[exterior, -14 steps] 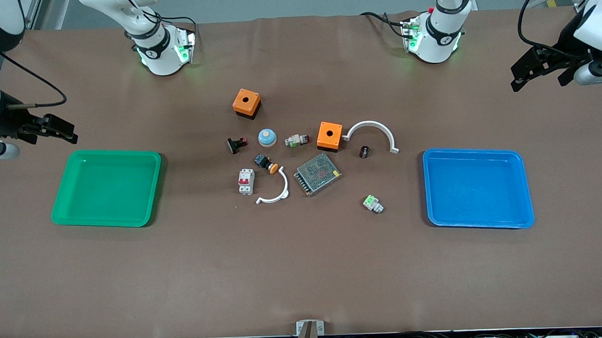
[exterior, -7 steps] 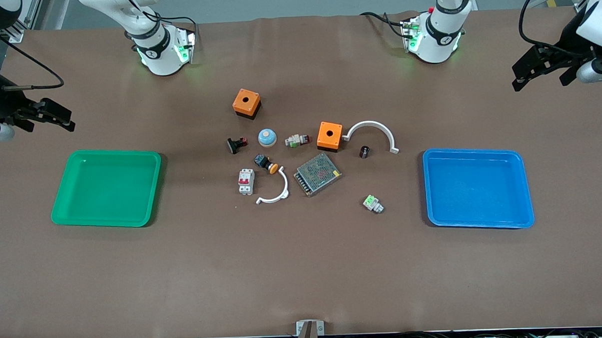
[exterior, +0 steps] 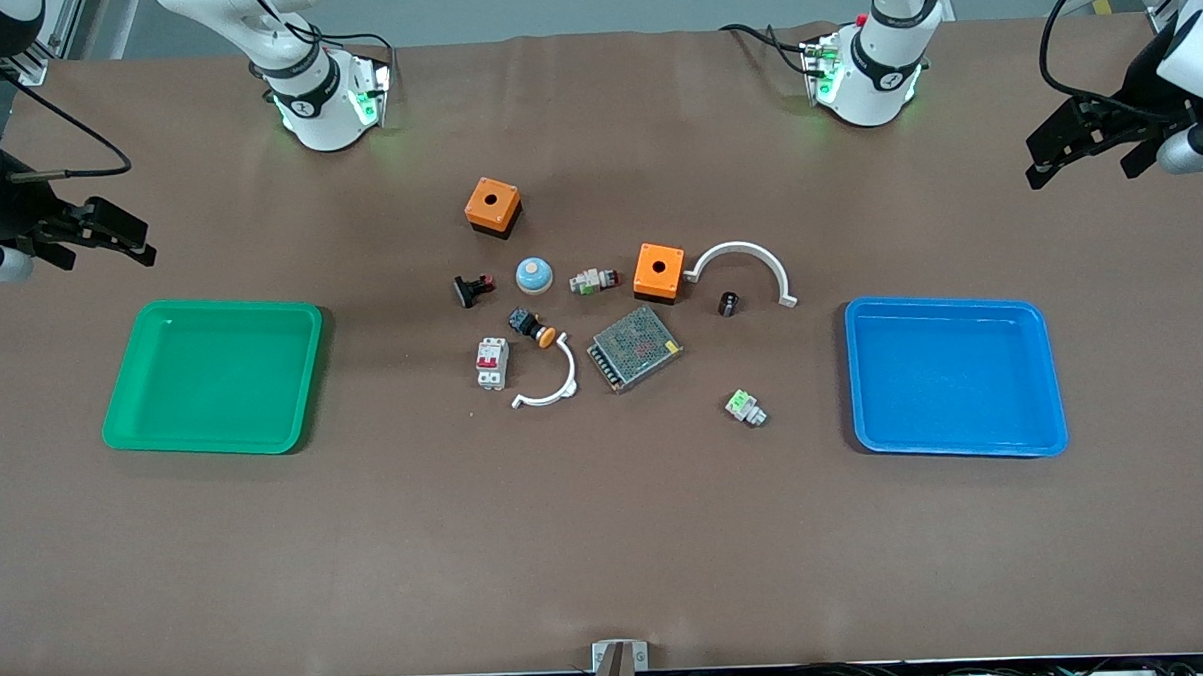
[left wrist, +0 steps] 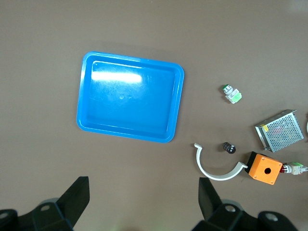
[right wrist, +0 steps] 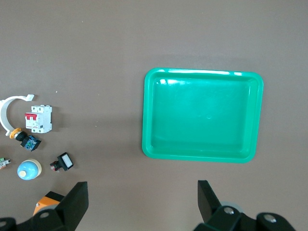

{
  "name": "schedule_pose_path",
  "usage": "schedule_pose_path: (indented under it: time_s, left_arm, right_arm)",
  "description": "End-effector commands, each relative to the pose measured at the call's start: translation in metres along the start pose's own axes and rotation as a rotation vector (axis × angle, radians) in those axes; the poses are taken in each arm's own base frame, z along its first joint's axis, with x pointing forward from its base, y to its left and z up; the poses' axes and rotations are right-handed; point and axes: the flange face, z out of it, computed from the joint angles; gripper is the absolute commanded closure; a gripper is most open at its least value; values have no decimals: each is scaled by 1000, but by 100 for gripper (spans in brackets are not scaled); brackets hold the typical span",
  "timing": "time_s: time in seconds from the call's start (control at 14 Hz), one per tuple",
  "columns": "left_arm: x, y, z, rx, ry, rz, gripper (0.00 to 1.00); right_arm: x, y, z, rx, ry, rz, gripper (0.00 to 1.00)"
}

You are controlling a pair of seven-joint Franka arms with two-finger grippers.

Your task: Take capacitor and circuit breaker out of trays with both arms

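While both arms hang high at the ends of the table, nothing on it is held. The blue tray lies toward the left arm's end and the green tray toward the right arm's end, each bare inside. The left end effector is up over bare table, above the blue tray's end, and in its wrist view its fingers stand wide apart with nothing between them. The right end effector is over bare table by the green tray, its fingers likewise spread and empty.

Between the trays lies a cluster of parts. The metal mesh box sits near the middle, with one orange box just farther from the front camera and a second orange box farther still. A large white arc touches the first orange box; a small white arc lies beside the mesh box.

The breaker lies flat on the table, red levers up, just beside the small white arc, on the side toward the green tray. The capacitor lies on the table inside the curve of the large white arc, apart from it, between the orange box and the blue tray.
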Motion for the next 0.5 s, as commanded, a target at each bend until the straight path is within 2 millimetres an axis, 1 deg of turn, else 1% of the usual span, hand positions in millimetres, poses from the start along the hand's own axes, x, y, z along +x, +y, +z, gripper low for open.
schedule_pose_path:
  time_s: [0.0,0.21,0.43]
  left_arm:
    - [3,-3,-6,-9,5,-2,0]
    - [3,-4,-5,-8,2,-3,0]
    - [2,-5,-5,-5,-6,-5,0]
  right_arm:
    - [-8,6,-1,9,10,-15,0]
    - [-9,6,-1,3,6,-19,0]
    - [-10,10,-2,-20,4,-18,0]
